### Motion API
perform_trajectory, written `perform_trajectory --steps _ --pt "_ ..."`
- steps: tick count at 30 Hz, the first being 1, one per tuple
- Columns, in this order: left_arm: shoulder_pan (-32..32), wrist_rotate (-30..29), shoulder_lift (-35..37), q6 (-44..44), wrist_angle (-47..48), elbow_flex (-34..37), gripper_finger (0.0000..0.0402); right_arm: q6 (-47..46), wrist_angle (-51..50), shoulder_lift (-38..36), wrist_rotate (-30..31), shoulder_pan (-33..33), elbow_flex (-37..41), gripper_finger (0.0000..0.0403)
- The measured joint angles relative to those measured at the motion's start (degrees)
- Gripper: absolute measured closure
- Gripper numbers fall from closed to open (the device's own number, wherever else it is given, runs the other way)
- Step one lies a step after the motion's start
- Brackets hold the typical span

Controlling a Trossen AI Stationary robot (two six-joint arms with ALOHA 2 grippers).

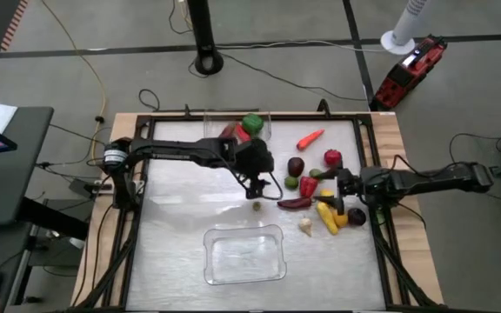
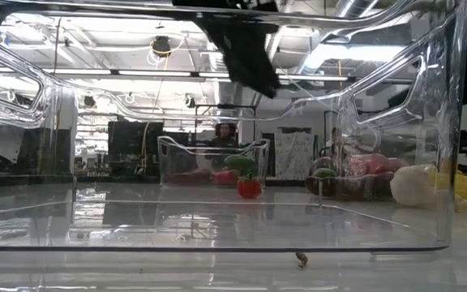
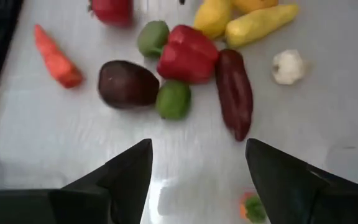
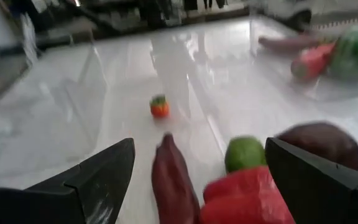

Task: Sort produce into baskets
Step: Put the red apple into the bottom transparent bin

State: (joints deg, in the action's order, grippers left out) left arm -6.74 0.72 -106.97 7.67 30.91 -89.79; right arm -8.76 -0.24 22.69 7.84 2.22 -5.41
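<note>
The produce lies in a loose pile right of centre: an orange carrot point(image 1: 310, 138), a dark purple piece point(image 1: 296, 165), a green piece point(image 1: 291, 182), a red pepper point(image 1: 308, 185), a long dark red piece point(image 1: 294, 203), yellow pieces point(image 1: 327, 217) and a whitish one point(image 1: 305, 227). A tiny orange-and-green piece point(image 1: 257, 206) lies alone. The far clear bin point(image 1: 268, 122) holds a green and a red piece; the near clear bin point(image 1: 243, 274) holds nothing. My left gripper point(image 3: 197, 149) is open and empty above the table, just left of the pile. My right gripper point(image 4: 199, 146) is open at the pile's right side, with the red pepper point(image 4: 247, 199) and dark red piece point(image 4: 173, 180) ahead of its fingers.
Black frame rails point(image 1: 137, 217) run along the table's sides. A cable point(image 1: 272, 193) hangs under my left gripper. The low view looks through the near bin's wall point(image 2: 396, 122). A bare stretch of table point(image 1: 181, 209) lies left of the near bin.
</note>
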Motion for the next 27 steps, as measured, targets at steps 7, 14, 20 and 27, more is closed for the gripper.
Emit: perform_trajectory --steps 7,14,20,27 --pt "0.9 3.8 -4.1 3.2 -11.2 4.2 0.0177 2.6 -0.9 11.4 0.0 1.0 -5.2 0.0017" --pt "1.3 2.7 3.6 2.1 -20.4 14.8 0.0205 2.4 -6.5 26.6 6.0 4.3 -14.3 0.0024" --pt "4.3 -5.9 11.6 -1.2 -23.5 24.1 0.0213 5.0 -12.5 36.1 15.7 3.6 -23.4 0.0025" --pt "6.5 -14.9 15.3 -8.4 -21.3 27.2 0.0193 11.1 -11.8 43.3 15.8 -5.5 -27.1 0.0025"
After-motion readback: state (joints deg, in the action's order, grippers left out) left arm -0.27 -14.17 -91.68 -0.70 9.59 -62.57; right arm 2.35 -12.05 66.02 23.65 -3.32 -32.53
